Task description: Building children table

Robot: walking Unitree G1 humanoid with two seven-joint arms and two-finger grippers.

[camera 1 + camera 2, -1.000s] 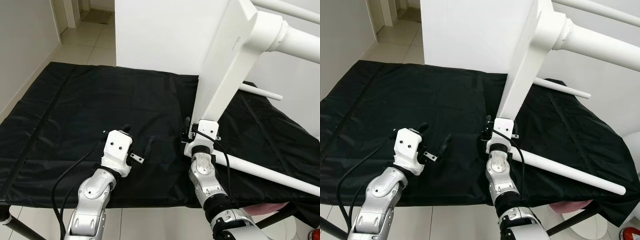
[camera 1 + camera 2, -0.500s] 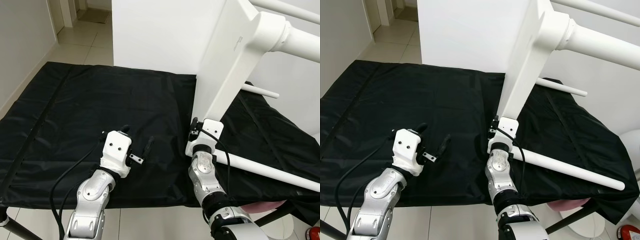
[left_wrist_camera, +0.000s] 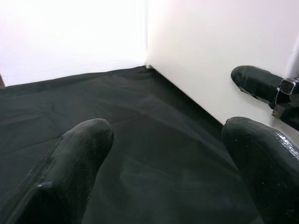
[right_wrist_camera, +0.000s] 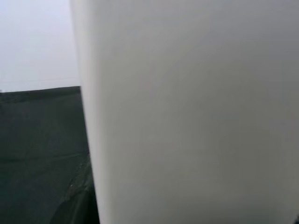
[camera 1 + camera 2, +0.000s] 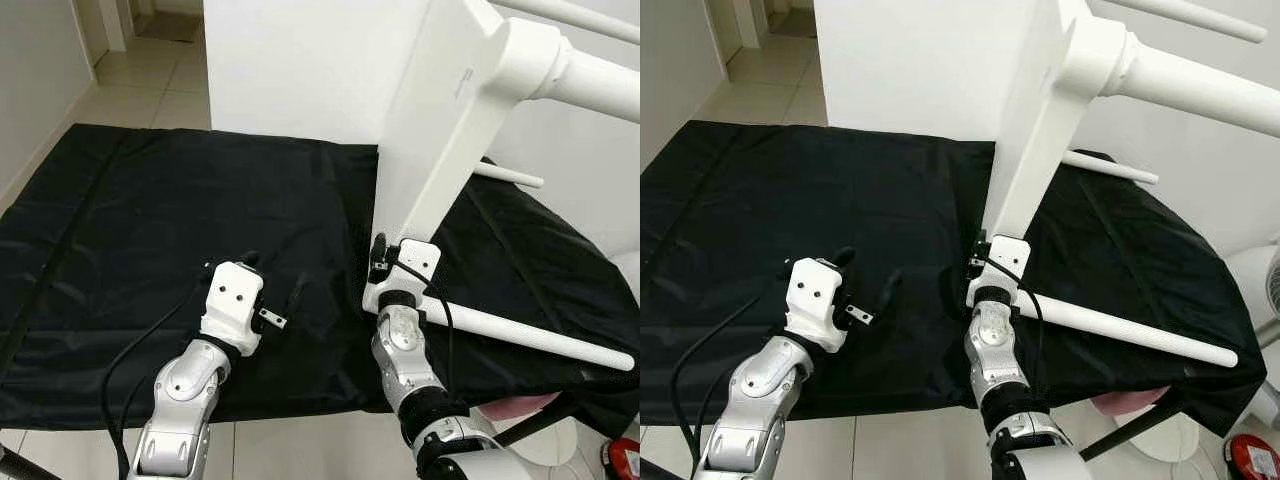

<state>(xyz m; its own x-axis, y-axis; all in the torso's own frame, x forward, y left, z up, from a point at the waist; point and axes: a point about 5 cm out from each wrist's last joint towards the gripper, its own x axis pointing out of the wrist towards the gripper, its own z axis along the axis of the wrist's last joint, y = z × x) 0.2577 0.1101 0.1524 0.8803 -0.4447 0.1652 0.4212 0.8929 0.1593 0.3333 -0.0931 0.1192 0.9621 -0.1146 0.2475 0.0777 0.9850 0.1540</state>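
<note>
The white children's table stands tilted on edge on the black cloth, its flat tabletop panel (image 5: 440, 130) rising steeply with a thick turned leg (image 5: 580, 75) fixed near the top. A thin white rod (image 5: 530, 335) runs from the panel's lower corner across the cloth. My right gripper (image 5: 392, 255) is at that lower corner, shut on the panel's edge; one black finger (image 3: 254, 84) presses the panel's face and the other is hidden behind it. My left gripper (image 5: 275, 272) hovers open just above the cloth, left of the panel, holding nothing.
The black cloth (image 5: 150, 220) covers a low platform whose front edge runs under my arms. A white wall block (image 5: 290, 60) stands behind it, with tiled floor (image 5: 150, 70) at the back left. A second thin rod (image 5: 510, 178) sticks out behind the panel. A red object (image 5: 625, 460) lies on the floor at lower right.
The whole view has drifted a little, so the camera moved. The right gripper stays on the panel's lower corner, and the panel leans slightly more to the left. The left gripper holds its place, open.
</note>
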